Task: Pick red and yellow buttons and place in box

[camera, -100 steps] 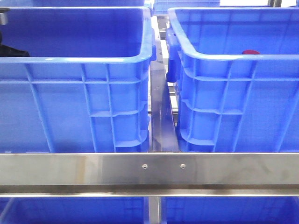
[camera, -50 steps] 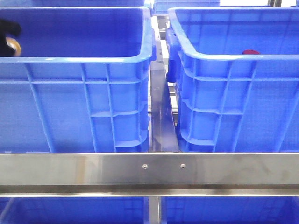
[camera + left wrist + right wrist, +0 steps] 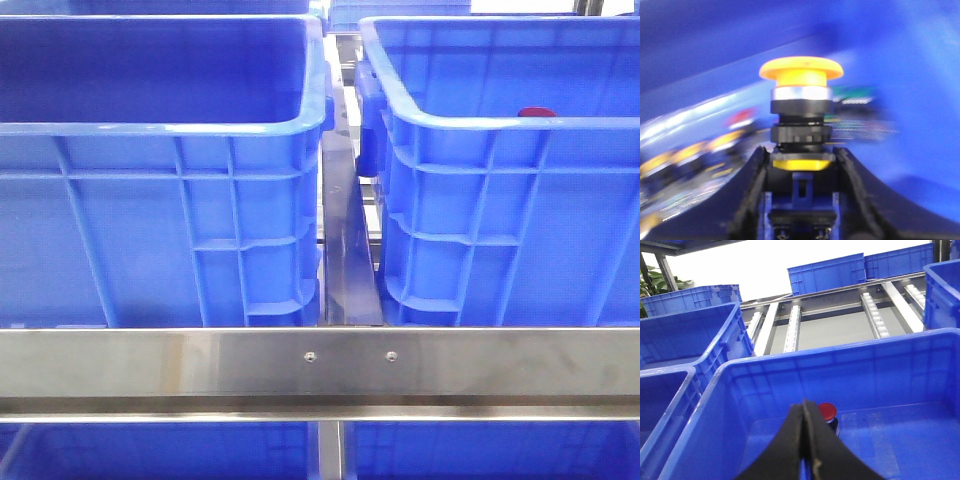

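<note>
Yellow button (image 3: 801, 75) clamped in the left hand (image 3: 801, 172), right hand (image 3: 805, 440) pinched closed and empty, red button (image 3: 827, 411) just beyond in the box (image 3: 850, 365).

Steel crossbar (image 3: 320, 365) in front; roller rack rails (image 3: 792, 327) behind; leafy plant (image 3: 649, 282); bright white backdrop.

And we're looking at a factory or warehouse picking station: big ribbed blue plastic crates (image 3: 160, 200) sit side by side on a stainless steel rack (image 3: 320, 365), with more of them stacked beyond the right tool (image 3: 805, 432). Past those crates run metal roller tracks (image 3: 872, 315), flow-rack style, under bright light. A few green leaves (image 3: 650, 285) peek in at the far edge. Nothing homely here, all bins and steel rails.
</note>
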`<action>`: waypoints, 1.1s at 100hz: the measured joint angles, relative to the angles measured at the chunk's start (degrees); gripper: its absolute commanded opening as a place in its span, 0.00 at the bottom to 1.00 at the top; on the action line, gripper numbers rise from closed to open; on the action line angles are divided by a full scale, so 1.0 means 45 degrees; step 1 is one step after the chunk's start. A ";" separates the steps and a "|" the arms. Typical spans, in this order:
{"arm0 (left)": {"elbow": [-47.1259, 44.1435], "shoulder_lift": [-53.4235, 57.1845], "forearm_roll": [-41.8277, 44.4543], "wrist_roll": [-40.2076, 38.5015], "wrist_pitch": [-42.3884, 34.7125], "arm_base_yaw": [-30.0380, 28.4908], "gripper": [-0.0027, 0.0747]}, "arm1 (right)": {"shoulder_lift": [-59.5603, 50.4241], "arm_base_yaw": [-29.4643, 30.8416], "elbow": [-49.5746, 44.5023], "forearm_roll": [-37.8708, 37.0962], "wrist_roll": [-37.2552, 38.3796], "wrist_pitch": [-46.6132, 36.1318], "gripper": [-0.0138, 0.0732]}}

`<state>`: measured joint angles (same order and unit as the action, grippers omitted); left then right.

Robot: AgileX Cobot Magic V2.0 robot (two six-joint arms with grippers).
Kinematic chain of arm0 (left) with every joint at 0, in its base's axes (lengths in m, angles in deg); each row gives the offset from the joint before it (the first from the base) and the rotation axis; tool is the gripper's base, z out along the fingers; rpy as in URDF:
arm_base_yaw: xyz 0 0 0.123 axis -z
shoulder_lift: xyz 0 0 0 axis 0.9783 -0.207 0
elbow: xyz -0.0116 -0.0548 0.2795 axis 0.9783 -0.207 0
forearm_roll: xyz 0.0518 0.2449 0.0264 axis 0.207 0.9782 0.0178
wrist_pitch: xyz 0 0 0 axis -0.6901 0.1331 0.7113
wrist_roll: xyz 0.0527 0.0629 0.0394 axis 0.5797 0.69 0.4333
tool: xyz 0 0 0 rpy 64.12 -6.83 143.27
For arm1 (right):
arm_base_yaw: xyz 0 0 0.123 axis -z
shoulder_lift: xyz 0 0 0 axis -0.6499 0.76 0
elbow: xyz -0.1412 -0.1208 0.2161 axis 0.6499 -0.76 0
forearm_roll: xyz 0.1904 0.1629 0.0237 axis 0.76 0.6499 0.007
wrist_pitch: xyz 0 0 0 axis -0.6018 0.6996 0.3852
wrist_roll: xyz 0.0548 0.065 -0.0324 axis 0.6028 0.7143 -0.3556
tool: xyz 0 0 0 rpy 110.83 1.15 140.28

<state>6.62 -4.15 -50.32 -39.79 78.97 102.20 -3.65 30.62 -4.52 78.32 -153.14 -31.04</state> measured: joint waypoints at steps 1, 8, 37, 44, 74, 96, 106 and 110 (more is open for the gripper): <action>0.0000 0.0072 0.0000 0.0000 0.0024 0.0105 0.01 | 0.0000 0.0000 0.0000 0.0000 0.0000 -0.0008 0.08; 0.0000 0.0381 0.0000 0.0030 0.0187 0.1166 0.01 | 0.0000 0.0000 0.0000 0.0000 0.0000 0.0118 0.08; 0.0000 0.0669 -0.0025 0.0036 0.0269 0.4612 0.01 | 0.0000 0.0000 0.0000 0.0000 0.0000 0.0733 0.40; 0.0000 0.0669 -0.0025 0.0036 0.0287 0.4937 0.01 | 0.0000 0.0000 0.0000 0.0000 0.0000 0.0942 0.56; 0.0000 0.0669 -0.0025 0.0058 0.0317 0.5086 0.01 | 0.0000 0.0000 0.0000 0.0487 -0.0005 0.2718 0.81; 0.0000 0.0669 -0.0025 0.0058 0.0317 0.5086 0.01 | 0.0892 0.0000 0.0055 0.0631 0.0799 0.6556 0.81; 0.0000 0.0669 -0.0025 0.0058 0.0317 0.5086 0.01 | 0.1893 0.0000 0.0208 0.0602 0.1857 0.8367 0.81; 0.0000 0.0669 -0.0025 0.0058 0.0323 0.5086 0.01 | 0.2257 0.0000 0.0309 0.0576 0.2252 0.9110 0.81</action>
<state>6.62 -1.14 -50.43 -39.53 80.42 125.08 6.50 30.62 -3.13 80.91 -143.01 9.96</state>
